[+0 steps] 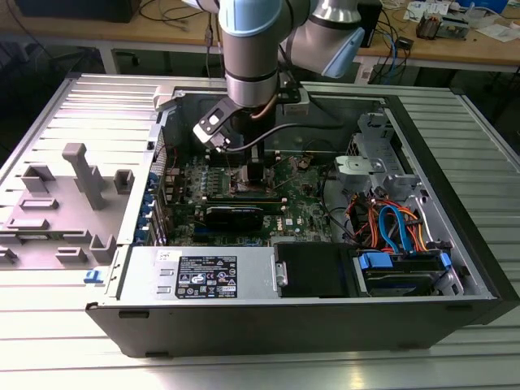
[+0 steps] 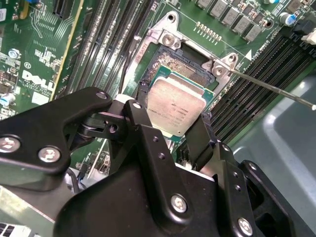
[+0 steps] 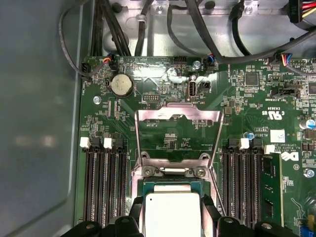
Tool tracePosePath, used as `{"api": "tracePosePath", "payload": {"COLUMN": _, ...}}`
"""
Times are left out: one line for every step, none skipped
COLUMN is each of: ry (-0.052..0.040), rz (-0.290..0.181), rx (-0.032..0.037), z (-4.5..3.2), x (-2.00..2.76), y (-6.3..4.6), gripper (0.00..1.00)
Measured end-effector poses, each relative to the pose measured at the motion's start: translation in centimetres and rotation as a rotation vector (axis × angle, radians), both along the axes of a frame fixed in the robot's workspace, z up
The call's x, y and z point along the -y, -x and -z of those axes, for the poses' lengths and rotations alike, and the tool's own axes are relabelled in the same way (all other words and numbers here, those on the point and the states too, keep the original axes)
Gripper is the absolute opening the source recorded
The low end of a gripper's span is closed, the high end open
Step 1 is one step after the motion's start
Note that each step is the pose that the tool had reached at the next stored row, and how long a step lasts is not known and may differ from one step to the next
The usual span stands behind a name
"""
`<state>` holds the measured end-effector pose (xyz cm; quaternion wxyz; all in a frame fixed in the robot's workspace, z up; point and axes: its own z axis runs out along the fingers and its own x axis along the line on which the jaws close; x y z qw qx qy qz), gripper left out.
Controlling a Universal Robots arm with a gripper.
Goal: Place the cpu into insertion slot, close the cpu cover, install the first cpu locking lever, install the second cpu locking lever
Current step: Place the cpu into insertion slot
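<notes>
My gripper (image 2: 173, 121) is shut on the cpu (image 2: 175, 108), a small square chip with a silvery top pinched between two black fingers (image 2: 140, 123). It hangs low over the insertion slot (image 2: 174, 63), whose dark pin field shows just beyond the chip; I cannot tell whether they touch. In the first wrist view the cpu (image 3: 173, 212) sits between the fingertips at the insertion slot (image 3: 170, 183). The cpu cover (image 3: 177, 114) stands swung open past the slot. A thin locking lever (image 2: 271, 89) sticks out unlatched. In the exterior view the gripper (image 1: 253, 177) reaches down onto the motherboard.
Black memory slots (image 3: 101, 182) flank the socket on both sides. A black graphics card (image 1: 234, 215), a power supply (image 1: 203, 275) and a drive bay with coloured cables (image 1: 390, 227) crowd the open case. Grey fixtures (image 1: 81, 175) stand on the table outside it.
</notes>
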<state>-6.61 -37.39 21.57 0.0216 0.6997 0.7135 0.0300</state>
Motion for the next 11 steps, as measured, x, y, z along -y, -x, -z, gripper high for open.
{"api": "tracePosePath", "payload": {"ry": 0.0000, "rz": 0.002, "rx": -0.0001, "z": 0.09, "x": 0.00, "y": 0.01, "gripper": 0.55}}
{"api": "tracePosePath", "payload": {"ry": 0.0000, "rz": 0.005, "rx": -0.0002, "z": 0.15, "x": 0.00, "y": 0.02, "gripper": 0.55}}
{"api": "tracePosePath", "payload": {"ry": 0.0000, "rz": 0.011, "rx": -0.0002, "z": 0.24, "x": 0.00, "y": 0.04, "gripper": 0.55}}
{"api": "tracePosePath", "payload": {"ry": 0.0002, "rz": 0.014, "rx": -0.0003, "z": 0.31, "x": 0.00, "y": 0.05, "gripper": 0.55}}
{"api": "tracePosePath", "payload": {"ry": 0.0002, "rz": 0.015, "rx": -0.0011, "z": 0.41, "x": 0.00, "y": 0.06, "gripper": 0.55}}
{"api": "tracePosePath", "payload": {"ry": 0.0001, "rz": 0.015, "rx": -0.0019, "z": 0.48, "x": 0.00, "y": 0.06, "gripper": 0.55}}
{"api": "tracePosePath", "payload": {"ry": 0.0002, "rz": 0.015, "rx": -0.0028, "z": 0.60, "x": 0.00, "y": 0.06, "gripper": 0.55}}
{"api": "tracePosePath", "payload": {"ry": 0.0002, "rz": 0.015, "rx": -0.0029, "z": 0.65, "x": 0.00, "y": 0.05, "gripper": 0.55}}
{"api": "tracePosePath", "payload": {"ry": 0.0002, "rz": 0.015, "rx": -0.0031, "z": 0.69, "x": 0.00, "y": 0.05, "gripper": 0.55}}
{"api": "tracePosePath", "payload": {"ry": 0.0003, "rz": 0.015, "rx": -0.0035, "z": 0.81, "x": 0.03, "y": 0.06, "gripper": 0.55}}
{"api": "tracePosePath", "payload": {"ry": 0.0003, "rz": 0.015, "rx": -0.0038, "z": 0.89, "x": 0.05, "y": 0.06, "gripper": 0.55}}
